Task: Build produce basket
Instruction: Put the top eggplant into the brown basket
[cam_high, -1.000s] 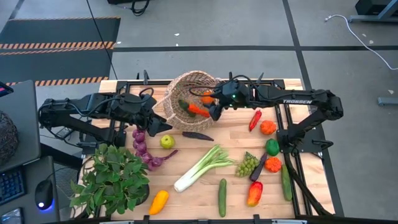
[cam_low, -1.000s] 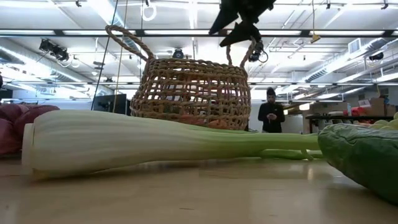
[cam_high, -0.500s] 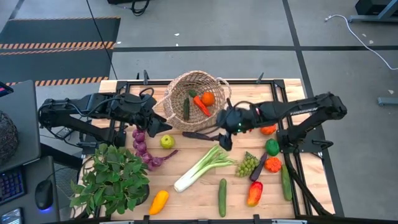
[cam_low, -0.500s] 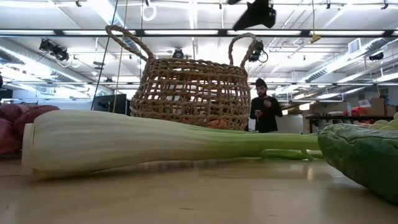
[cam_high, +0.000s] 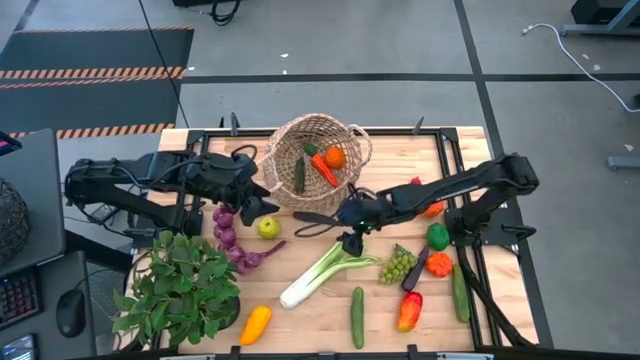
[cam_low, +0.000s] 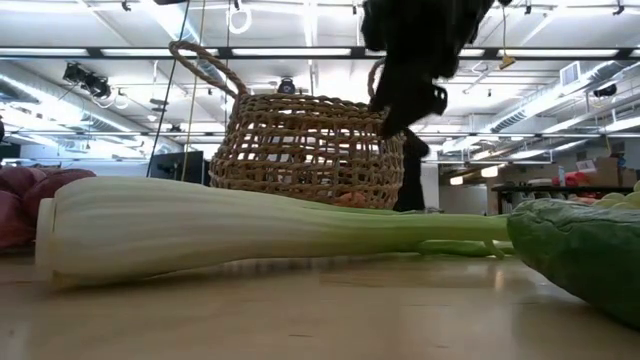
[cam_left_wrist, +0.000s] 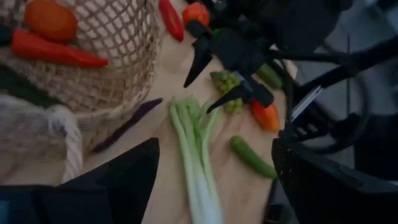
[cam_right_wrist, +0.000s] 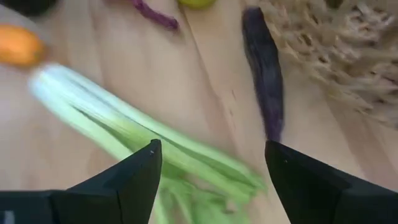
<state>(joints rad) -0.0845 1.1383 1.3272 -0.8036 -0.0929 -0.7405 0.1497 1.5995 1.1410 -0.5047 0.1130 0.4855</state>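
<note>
The round tan open-weave straw basket (cam_high: 313, 160) stands at the middle of the wooden table's (cam_high: 320, 300) far edge. Inside it lie a dark green cucumber (cam_high: 298, 174), a long orange carrot (cam_high: 324, 170) and an orange fruit (cam_high: 334, 157).

The right gripper (cam_high: 348, 228) hangs over the middle of the table, just above the leafy green end of the long pale green leek (cam_high: 322, 270), with its jaws spread and nothing between them. In the right wrist view the two dark fingers (cam_right_wrist: 124, 180) frame the leek's green leaves, with the slim dark purple pod (cam_high: 318, 217) beyond them, beside the basket's wall.

The left gripper (cam_high: 262, 192) sits at the basket's left side, near the far-left part of the table. Its jaws stand apart and empty, close against the weave.

The remaining produce lies spread over the table: a green apple (cam_high: 268, 227) and a string of purple onions (cam_high: 232, 240) toward the left edge, a bunch of green grapes (cam_high: 397, 265) right of the leek, a second cucumber (cam_high: 357, 316) and a yellow squash (cam_high: 255, 324) along the near edge. A leafy green potted plant (cam_high: 180, 285) fills the near-left corner.
</note>
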